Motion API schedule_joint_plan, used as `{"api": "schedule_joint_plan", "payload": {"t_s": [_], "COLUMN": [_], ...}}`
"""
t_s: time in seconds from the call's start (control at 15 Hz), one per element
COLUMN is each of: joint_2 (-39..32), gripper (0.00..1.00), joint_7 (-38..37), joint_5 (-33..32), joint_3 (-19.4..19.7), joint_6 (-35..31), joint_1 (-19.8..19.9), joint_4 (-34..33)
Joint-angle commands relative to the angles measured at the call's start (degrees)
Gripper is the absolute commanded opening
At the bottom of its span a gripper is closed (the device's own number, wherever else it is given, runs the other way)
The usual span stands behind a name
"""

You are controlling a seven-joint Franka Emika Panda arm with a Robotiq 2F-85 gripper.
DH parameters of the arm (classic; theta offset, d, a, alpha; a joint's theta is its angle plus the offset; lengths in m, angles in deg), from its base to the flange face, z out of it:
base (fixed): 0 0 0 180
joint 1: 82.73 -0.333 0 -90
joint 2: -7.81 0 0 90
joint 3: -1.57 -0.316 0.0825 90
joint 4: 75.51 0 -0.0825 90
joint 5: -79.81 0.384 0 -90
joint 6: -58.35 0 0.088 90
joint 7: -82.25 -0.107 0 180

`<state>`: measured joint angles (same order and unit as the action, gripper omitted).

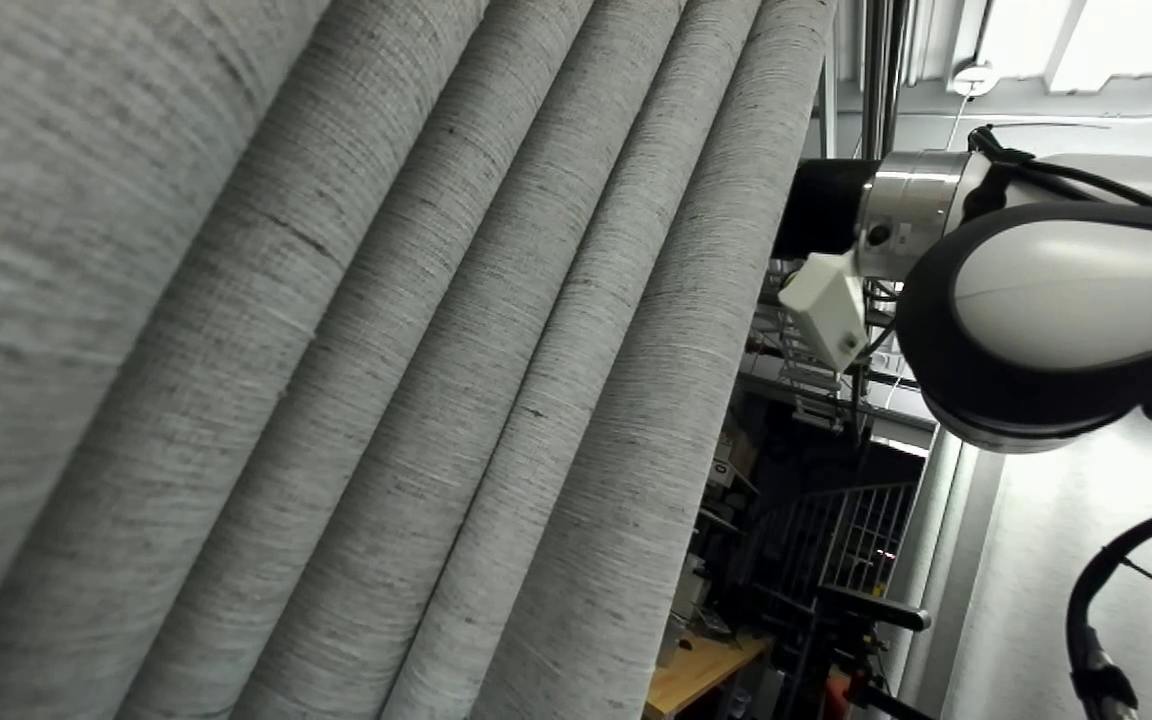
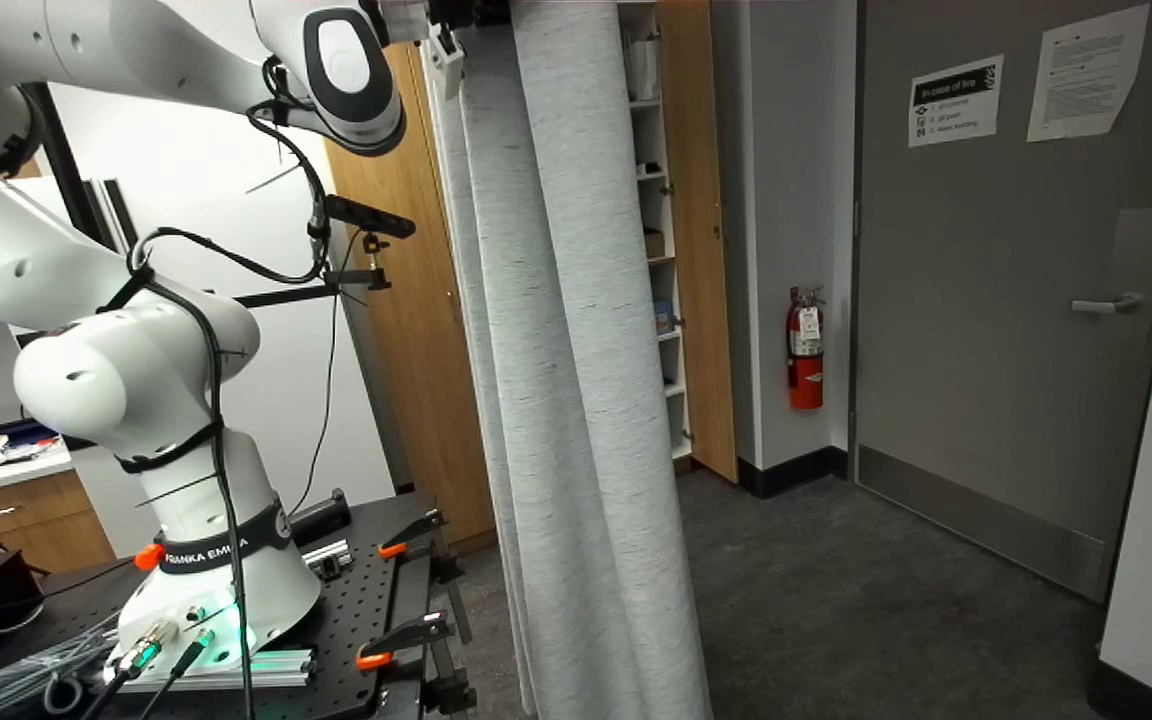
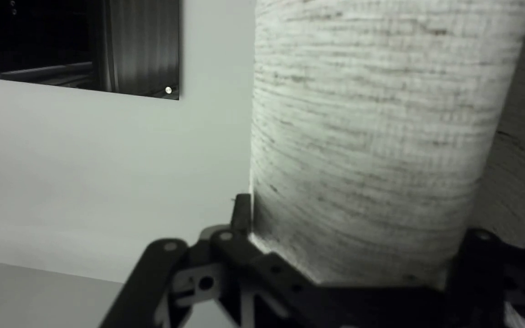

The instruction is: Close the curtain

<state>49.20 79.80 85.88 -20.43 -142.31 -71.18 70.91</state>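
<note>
Curtain [image 1: 416, 360] hangs within the spread hand [image 3: 359, 218]; shelved cabinet [image 2: 700, 270] holds small items [image 2: 664, 316].

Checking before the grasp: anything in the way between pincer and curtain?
Nothing visible. In the wrist view, a fold of the curtain lies between the open jaws of the pincer, with no other object in the gap. Whether both jaws touch the fold, I can't tell.

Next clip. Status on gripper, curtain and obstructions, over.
Gripper open, jaws wide apart. Curtain hanging in deep pleats, one fold between the jaws, not clamped. Black camera alongside in an exterior view; can't tell whether it obstructs.
</note>
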Motion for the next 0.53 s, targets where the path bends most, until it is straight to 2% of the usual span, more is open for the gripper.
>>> {"api": "schedule_joint_plan", "payload": {"t_s": [0.0, 0.07, 0.47], "joint_2": [-1.65, -1.64, -1.95], "gripper": [0.55, 0.45, 0.02], "joint_7": [-0.82, -0.87, -0.47], "joint_5": [2.01, 2.27, 2.48], "joint_3": [-3.97, -4.85, -7.68], "joint_6": [-3.14, -3.28, -2.67], "joint_1": [5.05, 6.32, 11.95], "joint_4": [-1.76, -1.88, -2.63]}}
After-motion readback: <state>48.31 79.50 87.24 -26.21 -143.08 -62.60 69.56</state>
